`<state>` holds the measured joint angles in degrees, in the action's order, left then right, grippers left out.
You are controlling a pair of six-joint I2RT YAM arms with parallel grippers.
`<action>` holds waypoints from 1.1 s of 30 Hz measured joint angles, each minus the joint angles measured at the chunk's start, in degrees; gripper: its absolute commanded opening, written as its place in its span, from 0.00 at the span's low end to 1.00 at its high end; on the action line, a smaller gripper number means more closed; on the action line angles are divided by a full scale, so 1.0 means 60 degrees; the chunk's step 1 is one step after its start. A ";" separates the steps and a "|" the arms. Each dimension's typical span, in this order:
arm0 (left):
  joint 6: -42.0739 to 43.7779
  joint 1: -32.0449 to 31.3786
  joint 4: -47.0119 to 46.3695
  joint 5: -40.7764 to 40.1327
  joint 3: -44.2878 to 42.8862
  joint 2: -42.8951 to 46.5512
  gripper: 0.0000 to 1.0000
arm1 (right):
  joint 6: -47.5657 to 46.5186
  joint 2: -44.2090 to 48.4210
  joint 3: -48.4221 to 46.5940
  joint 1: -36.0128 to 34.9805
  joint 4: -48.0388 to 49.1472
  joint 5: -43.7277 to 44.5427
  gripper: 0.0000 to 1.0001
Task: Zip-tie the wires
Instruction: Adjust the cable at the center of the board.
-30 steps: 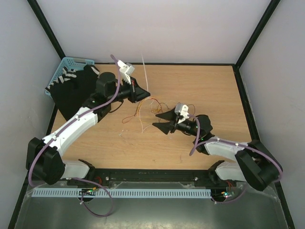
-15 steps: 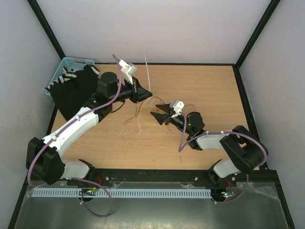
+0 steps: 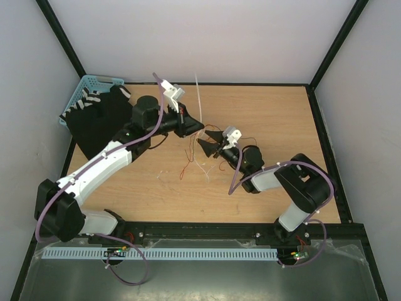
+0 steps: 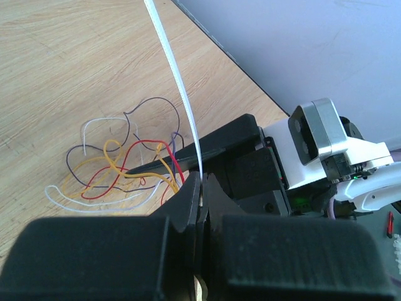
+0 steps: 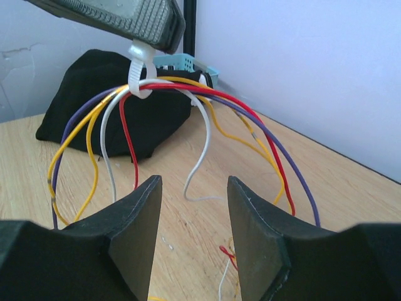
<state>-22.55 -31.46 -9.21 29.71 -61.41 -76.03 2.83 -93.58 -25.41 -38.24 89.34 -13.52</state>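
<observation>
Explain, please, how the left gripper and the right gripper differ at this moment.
The left gripper is shut on the zip tie; the right gripper is open and grips nothing. The left gripper holds up the wires, looped in the tie; the right gripper only faces them. Both are black.

The left gripper point(image 3: 195, 125) sat near the middle of the table point(image 3: 276, 119), its tips pinched together on the foot of the zip tie point(image 3: 198, 97), which stood up toward twelve o'clock. Just at its four o'clock the right gripper point(image 3: 205, 140) faced it with fingers spread. The wires point(image 3: 195, 153) trailed between the two and down toward six o'clock. At the ten o'clock corner lay a black cloth point(image 3: 94, 122), with a blue basket point(image 3: 94, 81) behind it.
</observation>
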 measured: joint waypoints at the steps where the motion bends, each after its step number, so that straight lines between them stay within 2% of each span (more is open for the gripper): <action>1: 0.0000 -0.0033 0.0004 0.0000 -0.0036 -0.0033 0.00 | 0.0004 -0.0062 -0.0062 0.0000 0.0076 0.0015 0.55; 3: 0.0004 -0.0087 0.0004 -0.0004 -0.0109 -0.0087 0.00 | 0.0029 -0.0197 -0.0193 0.0000 0.0178 0.0015 0.48; 4: 0.0004 -0.0106 0.0004 -0.0004 -0.0131 -0.0109 0.00 | 0.0044 -0.0277 -0.0266 0.0000 0.0204 0.0015 0.41; 5: 0.0004 -0.0117 0.0007 -0.0007 -0.0149 -0.0124 0.00 | 0.0069 -0.0346 -0.0331 0.0000 0.0208 0.0011 0.29; 6: 0.0004 -0.0124 0.0007 -0.0011 -0.0160 -0.0135 0.00 | 0.0091 -0.0404 -0.0386 0.0000 0.0208 0.0011 0.22; 10: 0.0022 -0.0127 0.0080 -0.0084 -0.0193 -0.0146 0.00 | 0.0157 -0.0430 -0.0393 0.0000 0.0219 0.0011 0.00; 15: 0.0051 0.0011 0.0168 -0.0146 -0.0204 -0.0146 0.00 | 0.0171 0.0117 0.0211 0.0000 0.0047 -0.0076 0.00; 20: 0.0047 0.0313 0.0175 -0.0142 -0.0204 -0.0146 0.00 | 0.0197 0.1461 0.0896 0.0000 -0.0925 -0.0302 0.00; 27: 0.0033 0.0637 0.0175 -0.0022 -0.0204 -0.0146 0.00 | -0.0233 0.3898 0.0805 0.0000 -0.4583 -0.0495 0.00; 33: 0.0004 0.0754 0.0175 0.0084 -0.0178 -0.0131 0.00 | -0.0685 0.5115 0.0197 0.0018 -0.7690 -0.0222 0.00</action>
<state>-22.52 -26.94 -8.16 30.22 -62.48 -76.82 -1.28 -62.89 -24.23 -38.13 43.20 -14.85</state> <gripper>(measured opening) 0.001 0.013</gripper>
